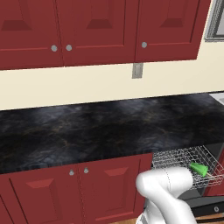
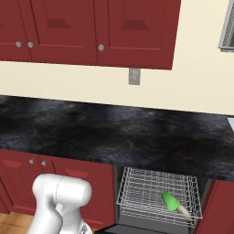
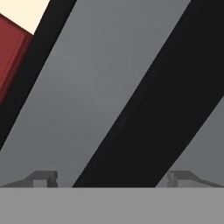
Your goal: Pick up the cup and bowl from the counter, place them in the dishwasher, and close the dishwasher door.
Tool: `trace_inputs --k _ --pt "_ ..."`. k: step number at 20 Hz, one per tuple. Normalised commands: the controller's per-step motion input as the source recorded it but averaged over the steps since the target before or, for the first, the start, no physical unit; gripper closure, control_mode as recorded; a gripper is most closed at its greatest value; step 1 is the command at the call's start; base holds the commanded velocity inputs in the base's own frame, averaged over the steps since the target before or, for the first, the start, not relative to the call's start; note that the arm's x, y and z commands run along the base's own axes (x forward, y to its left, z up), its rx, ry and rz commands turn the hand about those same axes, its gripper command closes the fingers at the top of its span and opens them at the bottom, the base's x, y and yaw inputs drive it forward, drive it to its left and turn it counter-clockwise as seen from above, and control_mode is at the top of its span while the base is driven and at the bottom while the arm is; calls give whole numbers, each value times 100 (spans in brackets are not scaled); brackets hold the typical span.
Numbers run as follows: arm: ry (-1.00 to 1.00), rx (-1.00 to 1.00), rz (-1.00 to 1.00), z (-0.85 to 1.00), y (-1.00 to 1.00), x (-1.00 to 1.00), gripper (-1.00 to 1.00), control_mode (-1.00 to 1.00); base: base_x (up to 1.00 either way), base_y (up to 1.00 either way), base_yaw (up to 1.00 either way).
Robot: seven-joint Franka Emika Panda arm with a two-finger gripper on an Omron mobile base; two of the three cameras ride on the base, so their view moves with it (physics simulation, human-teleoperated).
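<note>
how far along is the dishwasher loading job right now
Done: the cup lies on its side in the dishwasher rack, a pale object, probably the bowl, beside it. In hand: the gripper, fingers apart and empty, faces the grey dishwasher door close up. Left: closing the door; the rack is exposed.

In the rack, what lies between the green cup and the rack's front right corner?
In the right base view, a pale cream object, likely the bowl, lies just beyond the cup toward that corner of the dishwasher rack.

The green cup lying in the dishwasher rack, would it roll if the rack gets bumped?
Probably a little: the cup lies on its side on the wire rack. Its taper would likely curve any roll, and the wires may catch it.
</note>
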Motion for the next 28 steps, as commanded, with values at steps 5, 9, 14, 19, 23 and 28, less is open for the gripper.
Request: trace_inputs --k 5,9,14,19,23,28 --pt "0 0 0 0 0 100 -100 -100 0 0 0" --pt "0 0 0 0 0 100 -100 -100 0 0 0" --pt "0 0 -1 1 0 100 -100 -100 0 0 0" --pt "0 0 -3 2 0 100 -100 -100 0 0 0" --pt "0 1 -5 2 0 100 -100 -100 0 0 0" --pt "0 0 -6 0 9 100 -100 -100 0 0 0"
